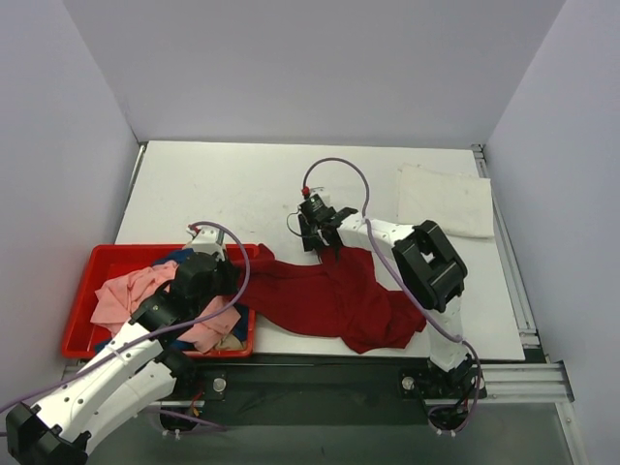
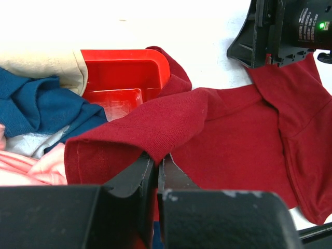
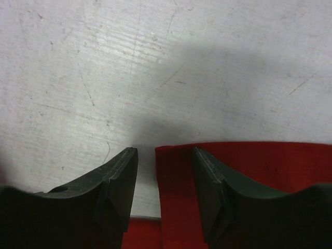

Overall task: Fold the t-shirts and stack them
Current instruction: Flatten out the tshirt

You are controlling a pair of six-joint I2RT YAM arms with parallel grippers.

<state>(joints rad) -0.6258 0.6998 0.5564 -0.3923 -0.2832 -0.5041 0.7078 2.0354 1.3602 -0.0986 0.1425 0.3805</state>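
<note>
Two grippers, one dark red shirt (image 1: pixel 329 295): left gripper (image 2: pixel 155 165) pinches the end beside the bin (image 1: pixel 126 252); right gripper (image 3: pixel 163 176), jaws half apart, straddles a corner well apart from it.

The dark red t-shirt (image 1: pixel 334 295) lies rumpled and half spread across the near middle of the bench (image 1: pixel 242 184). Its left end drapes over the right rim of the red bin (image 1: pixel 76 325), where the left end effector (image 2: pixel 157 162) pinches a fold of it. A corner of its far edge lies flat between the parted fingers of the right end effector (image 3: pixel 163 155). A white t-shirt (image 1: pixel 446 201) lies folded flat at the far right. In the bin, a pink t-shirt (image 1: pixel 136 291) sits crumpled on top, with a blue t-shirt (image 2: pixel 41 101) bunched beside it and a beige t-shirt (image 2: pixel 44 62) touching the blue.
</note>
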